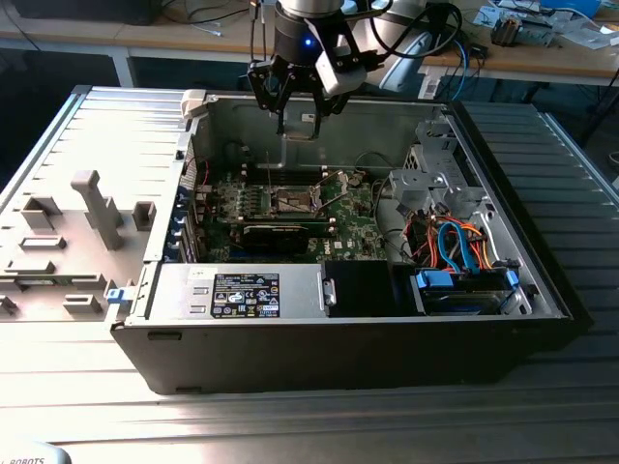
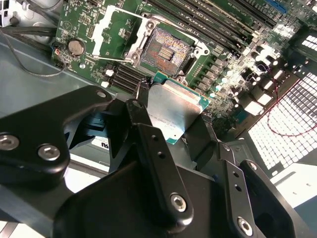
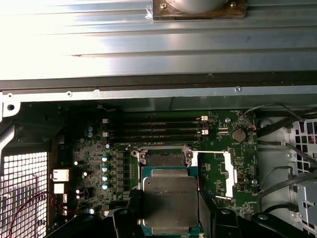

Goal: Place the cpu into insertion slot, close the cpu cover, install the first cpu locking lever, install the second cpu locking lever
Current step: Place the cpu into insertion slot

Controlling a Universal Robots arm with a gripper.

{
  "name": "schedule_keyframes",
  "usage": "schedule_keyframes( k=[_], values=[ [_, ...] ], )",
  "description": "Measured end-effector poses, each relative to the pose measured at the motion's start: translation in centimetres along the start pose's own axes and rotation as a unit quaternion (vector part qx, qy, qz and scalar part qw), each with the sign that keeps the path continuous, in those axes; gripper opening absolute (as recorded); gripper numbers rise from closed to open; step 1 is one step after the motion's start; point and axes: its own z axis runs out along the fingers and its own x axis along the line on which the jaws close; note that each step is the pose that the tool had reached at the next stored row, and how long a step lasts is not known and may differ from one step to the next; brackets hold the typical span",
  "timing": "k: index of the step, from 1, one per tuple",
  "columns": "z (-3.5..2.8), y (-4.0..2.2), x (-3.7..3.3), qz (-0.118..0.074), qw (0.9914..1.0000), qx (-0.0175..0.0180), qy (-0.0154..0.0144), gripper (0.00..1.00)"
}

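My gripper (image 1: pixel 297 124) hangs above the board in the open computer case, shut on the cpu (image 2: pixel 174 105). Both wrist views show the cpu (image 3: pixel 171 201) as a flat square chip with a dull silver top and green rim, clamped between the black fingers (image 2: pixel 140 124). The insertion slot (image 2: pixel 166 49) lies bare on the green board, a dark square socket in a silver frame. It sits below the chip and apart from it. In the first wrist view the chip partly covers the insertion slot (image 3: pixel 166 159). The cpu cover (image 2: pixel 110 27) stands swung open beside the socket, with a thin lever rod (image 2: pixel 116 59) loose alongside.
Metal case walls (image 1: pixel 319 111) ring the board. Long memory sticks (image 3: pixel 163 131) run beside the socket, and a black card (image 1: pixel 276 232) lies in front of it. Cables and a drive cage (image 1: pixel 455 242) crowd the exterior view's right. A grey fixture tray (image 1: pixel 68 242) lies left of the case.
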Motion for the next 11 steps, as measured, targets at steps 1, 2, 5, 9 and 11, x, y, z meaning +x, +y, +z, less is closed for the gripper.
schedule_keyframes(
  k=[1, 2, 5, 9, 11],
  values=[
    [0.00, 0.00, 0.01, 0.000, 1.00000, 0.0000, 0.0000, 0.54],
    [0.00, 0.00, 0.02, 0.000, 1.00000, 0.0000, 0.0000, 0.54],
    [0.07, 0.00, 0.07, 0.000, 1.00000, 0.0000, 0.0000, 0.54],
    [0.29, 0.09, 0.08, 0.000, 1.00000, 0.0017, -0.0001, 0.54],
    [0.34, 0.14, 0.09, -0.001, 0.99999, 0.0034, 0.0000, 0.54]
  ],
)
